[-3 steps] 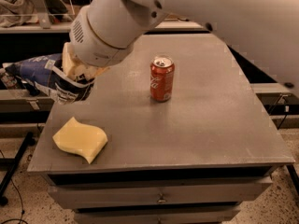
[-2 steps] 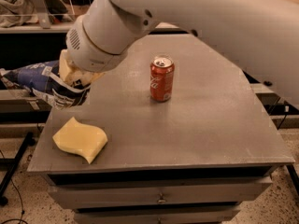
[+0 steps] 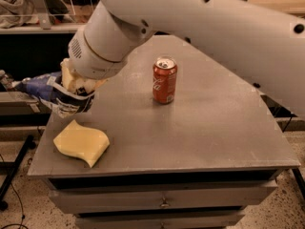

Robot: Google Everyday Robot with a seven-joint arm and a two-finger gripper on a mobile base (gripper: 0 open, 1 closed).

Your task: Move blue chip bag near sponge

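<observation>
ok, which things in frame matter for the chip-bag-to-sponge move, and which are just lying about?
Job:
- chip bag, hanging out past the left edge
- sponge, front-left corner
- tool, at the left edge behind the sponge, opening at the bag

Lying about:
- soda can, upright, mid-surface, apart from both
- table, only the support

The arm (image 3: 224,27) is a thick, smooth white shell, slightly glossy, with a few small dark round recesses sunk into its surface. It narrows into a barrel-shaped white wrist (image 3: 102,46), ringed by a thin grey seam and marked on one side by a patch of tiny vent holes. The gripper (image 3: 76,82), at the table's (image 3: 214,128) left edge under the wrist, is pale cream-yellow and lumpy
</observation>
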